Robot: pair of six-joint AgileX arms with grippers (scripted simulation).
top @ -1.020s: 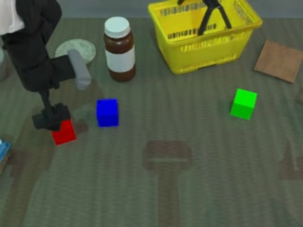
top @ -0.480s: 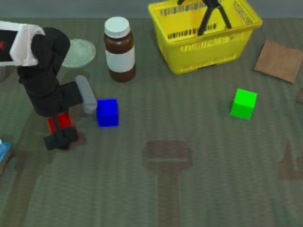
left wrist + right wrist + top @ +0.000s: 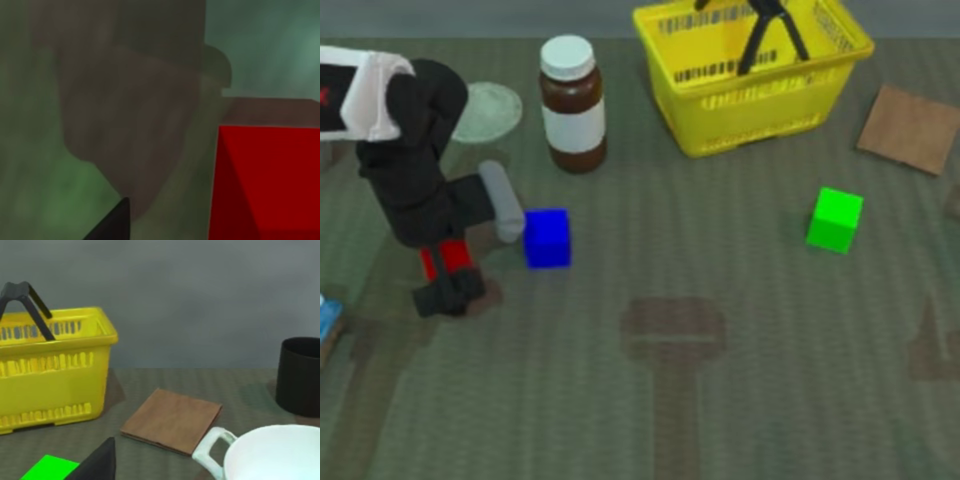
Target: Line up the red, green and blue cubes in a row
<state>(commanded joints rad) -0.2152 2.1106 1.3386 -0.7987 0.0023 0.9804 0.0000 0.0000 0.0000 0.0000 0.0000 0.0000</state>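
Note:
The red cube (image 3: pixel 457 256) sits at the table's left, partly covered by my left arm. My left gripper (image 3: pixel 448 291) stands just in front of it, low over the table. In the left wrist view the red cube (image 3: pixel 270 180) fills one side, and a gap of table separates it from the one black fingertip (image 3: pixel 114 224) that shows. The gripper is open and holds nothing. The blue cube (image 3: pixel 547 238) lies just right of the red one. The green cube (image 3: pixel 835 220) lies far to the right. My right gripper (image 3: pixel 160 475) is out of the top view, open, near the green cube (image 3: pixel 49 468).
A brown jar (image 3: pixel 572 92) and a pale disc (image 3: pixel 490 108) stand behind the blue cube. A yellow basket (image 3: pixel 760 95) is at the back middle and a brown board (image 3: pixel 910 128) at the back right. A white pot (image 3: pixel 272 455) and a black cup (image 3: pixel 300 375) appear in the right wrist view.
Over the last second my left arm swung round and its gripper moved toward the front. The red cube shifted slightly back and left. Nothing moved in the last half second.

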